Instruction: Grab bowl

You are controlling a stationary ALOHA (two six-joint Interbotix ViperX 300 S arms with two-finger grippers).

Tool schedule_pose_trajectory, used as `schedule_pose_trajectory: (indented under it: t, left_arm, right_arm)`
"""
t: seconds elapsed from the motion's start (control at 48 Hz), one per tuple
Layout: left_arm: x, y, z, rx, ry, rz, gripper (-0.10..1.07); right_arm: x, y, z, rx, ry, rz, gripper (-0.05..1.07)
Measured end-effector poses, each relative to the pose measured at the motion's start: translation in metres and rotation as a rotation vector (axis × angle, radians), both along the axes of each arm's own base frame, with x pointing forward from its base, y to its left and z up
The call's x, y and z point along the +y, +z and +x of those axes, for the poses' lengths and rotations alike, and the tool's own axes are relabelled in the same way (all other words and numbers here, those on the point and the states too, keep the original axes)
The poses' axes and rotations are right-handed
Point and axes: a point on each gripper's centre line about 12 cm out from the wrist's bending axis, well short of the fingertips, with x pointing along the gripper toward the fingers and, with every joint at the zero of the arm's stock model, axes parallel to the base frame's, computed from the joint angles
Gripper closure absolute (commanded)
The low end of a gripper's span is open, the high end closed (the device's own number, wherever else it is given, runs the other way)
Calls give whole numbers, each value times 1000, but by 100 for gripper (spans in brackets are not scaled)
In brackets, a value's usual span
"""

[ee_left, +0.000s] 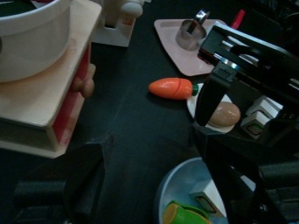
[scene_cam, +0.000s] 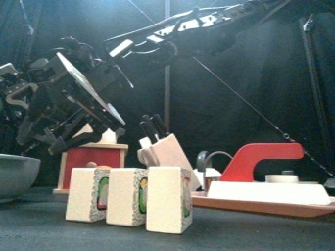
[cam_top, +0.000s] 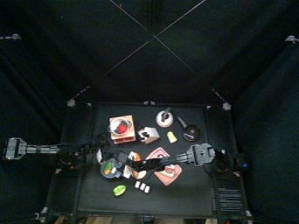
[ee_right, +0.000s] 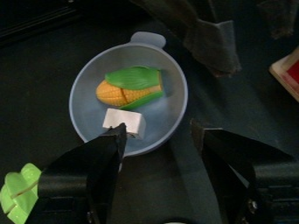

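your right gripper (ee_right: 156, 140) hangs wide open over the pale blue plastic bowl (ee_right: 93, 105) of toy corn (ee_right: 131, 87); nothing grabbed yet. left jaws look open too.

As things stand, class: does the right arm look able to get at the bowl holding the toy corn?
Probably yes. The right gripper hangs just over the bowl with its jaws wide open, astride the near rim. Nothing lies between them; only the corn and a small white block sit inside.
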Motion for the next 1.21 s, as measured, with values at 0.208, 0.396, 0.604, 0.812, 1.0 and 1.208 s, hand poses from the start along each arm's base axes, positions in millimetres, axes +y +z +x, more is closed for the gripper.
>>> schedule_pose_trajectory:
  t: [0.208,0.396,0.604,0.812,1.0,1.208]
  left_arm:
    - [0,0,0,1,0,-1,-4]
    - [0,0,0,1,0,-1,-4]
    - [0,0,0,0,0,0,-4]
    - [0,0,0,1,0,-1,-4]
    - [0,0,0,0,0,0,-4]
    - [0,0,0,0,1,-1,-4]
  right_arm:
    - [-5,5,1,24,-72,24,11]
    - [-7,-6,4,54,-104,29,11]
    - [-8,-14,6,72,-119,30,11]
    - [-9,-17,7,77,-123,28,12]
    - [-8,-19,8,81,-123,27,12]
    - [-8,-21,8,84,-129,41,17]
